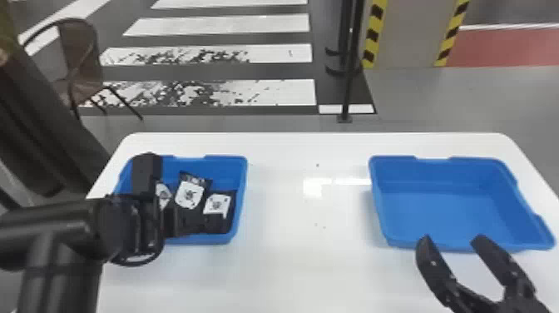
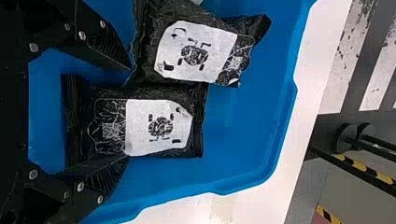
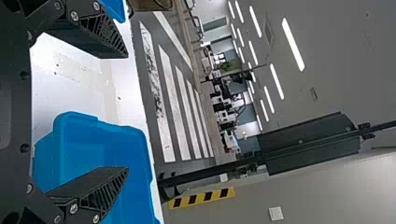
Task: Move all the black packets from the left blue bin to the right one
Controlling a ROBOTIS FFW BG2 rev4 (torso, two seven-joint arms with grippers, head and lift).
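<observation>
Black two-fingered right jaws (image 1: 452, 238): poised wide apart at the near rim of the right-hand bin, nothing between them.

White, smooth-surfaced worktop (image 1: 307, 258): carries both bins, set well apart.

Black two-fingered left jaws (image 2: 128, 114): spread wide over the left-hand bin, one finger to each side of a packet but not closed on it; whether either finger touches it, one cannot tell.

Shallow blue plastic left bin (image 1: 226, 158): holds at least three glossy black packets with white labels, the rightmost packet (image 1: 218, 204) between the left jaws, the middle packet (image 1: 189, 193) just beside it, the leftmost packet (image 1: 163, 193) partly hidden by the arm.

Shallow blue plastic right bin (image 1: 441, 208): awaits its first delivery, with no packet in it.

Tally: none across, at least three to go; the transfer appears to be at its first pickup, with grasp, carry and release all ahead for each packet.

Beyond the worktop: a brown chair with a dark metal frame (image 1: 83, 54) stands on the floor beside broad white painted stripes (image 1: 228, 25).
</observation>
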